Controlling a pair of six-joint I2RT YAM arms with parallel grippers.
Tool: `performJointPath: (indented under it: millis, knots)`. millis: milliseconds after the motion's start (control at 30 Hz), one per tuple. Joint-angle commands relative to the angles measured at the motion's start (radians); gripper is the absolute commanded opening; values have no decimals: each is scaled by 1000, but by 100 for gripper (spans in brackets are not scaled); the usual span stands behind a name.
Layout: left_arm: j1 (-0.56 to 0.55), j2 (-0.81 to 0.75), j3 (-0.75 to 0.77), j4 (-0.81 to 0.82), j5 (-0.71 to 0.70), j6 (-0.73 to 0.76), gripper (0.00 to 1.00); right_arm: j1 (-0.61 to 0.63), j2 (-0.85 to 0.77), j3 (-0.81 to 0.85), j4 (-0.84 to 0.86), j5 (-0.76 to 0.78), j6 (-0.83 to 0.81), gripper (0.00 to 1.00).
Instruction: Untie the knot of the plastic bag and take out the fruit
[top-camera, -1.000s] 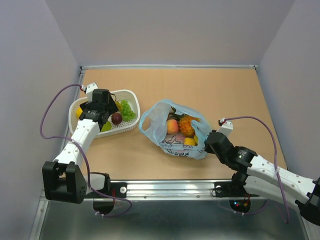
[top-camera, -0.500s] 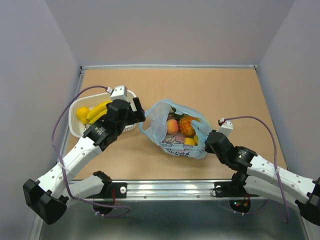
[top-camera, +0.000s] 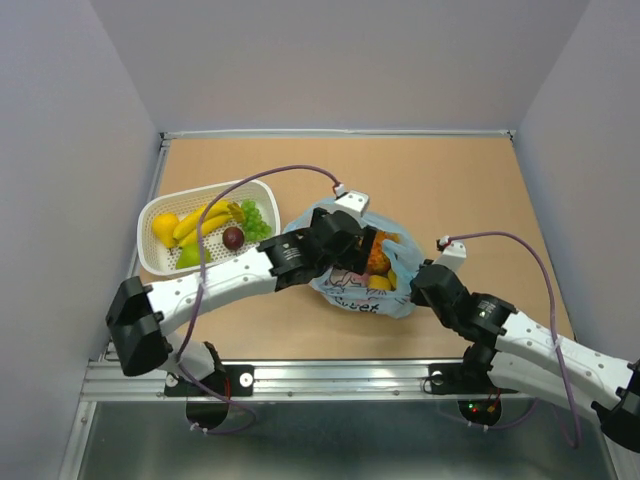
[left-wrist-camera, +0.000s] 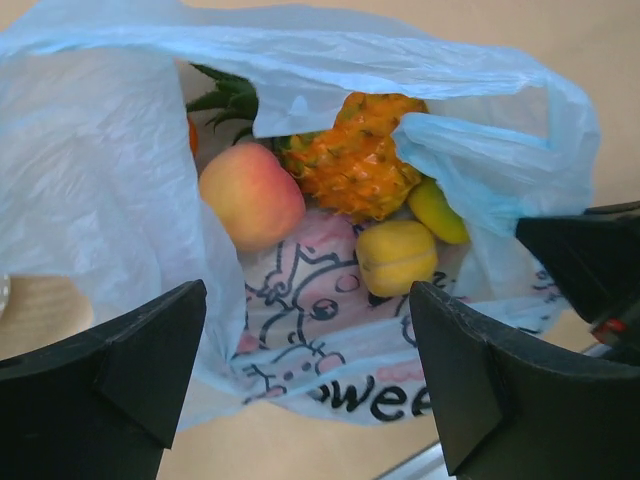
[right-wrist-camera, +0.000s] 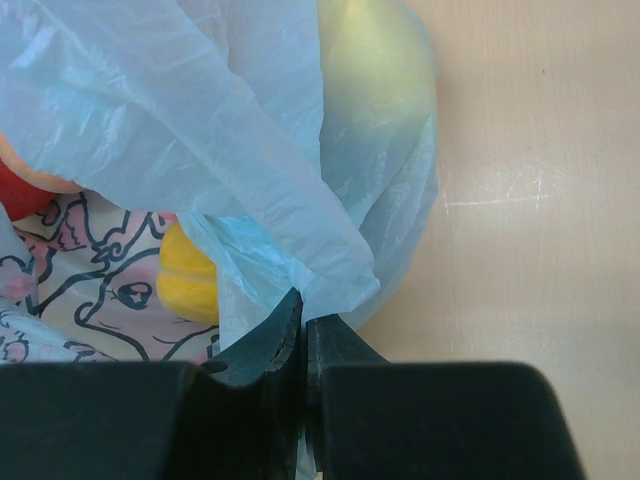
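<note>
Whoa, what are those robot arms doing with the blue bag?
They are taking fruit out of a plastic bag. The bag lies on the table with its mouth open. The right gripper pinches the bag's edge, while the left gripper, wide open, hovers at the mouth, facing the peach and pineapple inside. The left gripper holds nothing yet. A white basket nearby holds bananas and grapes.

left pincer (top-camera: 362, 256) swung, basket (top-camera: 145, 245) to plastic bag (top-camera: 398, 298)
</note>
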Motion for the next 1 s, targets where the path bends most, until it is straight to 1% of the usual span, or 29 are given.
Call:
performJointPath:
  millis: [0, 33, 100, 133, 200, 333, 433, 600, 700, 800, 833, 867, 900, 933, 967]
  knots:
    - [-2, 108, 98, -13, -18, 317, 93, -6, -36, 17, 33, 2, -30, 8]
    - [-2, 157, 111, -11, -23, 353, 93, -4, -45, 18, 33, -4, -30, 8]
    - [-2, 202, 139, -13, -33, 416, 93, -6, -53, 21, 33, -8, -31, 8]
    - [-3, 247, 148, -16, -36, 487, 93, -4, -59, 23, 33, -15, -31, 8]
    - [-2, 312, 176, -26, -61, 554, 94, -6, -68, 23, 33, -19, -30, 8]
    - [9, 389, 205, -25, -57, 637, 94, -6, -77, 17, 33, -27, -33, 8]
    - [32, 438, 220, -19, -8, 667, 94, -6, -80, 12, 33, -28, -36, 8]
    - [62, 496, 208, -10, -12, 674, 94, -6, -82, 7, 33, -32, -33, 8]
    - [67, 530, 197, 12, -7, 672, 90, -6, -79, 3, 33, -28, -34, 8]
    - [67, 555, 208, 10, 3, 666, 83, -4, -71, 7, 33, -25, -42, 8]
    - [67, 555, 211, 10, 3, 657, 75, -6, -72, 7, 33, -25, -42, 8]
    - [67, 553, 214, 6, 6, 651, 70, -6, -73, 7, 35, -24, -42, 8]
    - [66, 538, 222, -3, 17, 643, 60, -6, -74, 7, 32, -24, -42, 8]
    - [64, 523, 223, -7, 25, 635, 56, -6, -77, 6, 33, -24, -42, 8]
    - [62, 507, 223, -8, 35, 623, 44, -4, -79, 7, 35, -24, -42, 8]
